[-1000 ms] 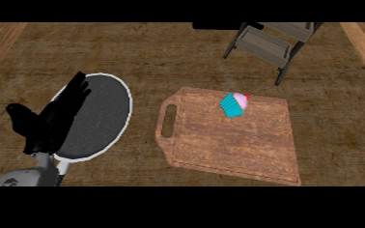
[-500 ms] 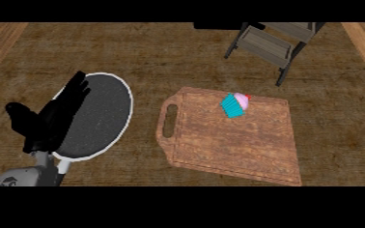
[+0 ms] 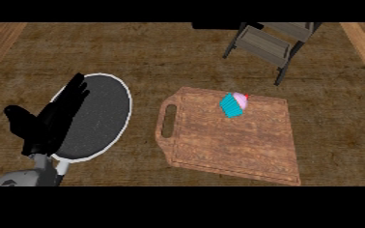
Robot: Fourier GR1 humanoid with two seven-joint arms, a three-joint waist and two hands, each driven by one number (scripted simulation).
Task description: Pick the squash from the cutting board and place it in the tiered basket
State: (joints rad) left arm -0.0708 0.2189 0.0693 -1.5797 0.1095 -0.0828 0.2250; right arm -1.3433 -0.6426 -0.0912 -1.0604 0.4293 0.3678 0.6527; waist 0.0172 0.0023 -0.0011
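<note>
Left black hand (image 3: 50, 121) at lower left, fingers straight and pointing up, thumb splayed out, grasping nothing; it overlaps the dark speckled round pan with white rim (image 3: 118, 125). Right hand isn't visible. No squash visible: on the brown wooden cutting board with handle slot (image 3: 235, 140) lies a small cupcake, teal ribbed wrapper, pink frosting (image 3: 234, 104), tipped on its side near the board's far edge. Grey slatted tiered basket on dark legs (image 3: 271, 43) stands at upper right, apart from the board. Counter is rough brown woodgrain.

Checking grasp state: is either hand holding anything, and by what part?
Nothing held. The left hand is open over the dark pan; the cupcake lies untouched on the cutting board. Right hand not visible.
</note>
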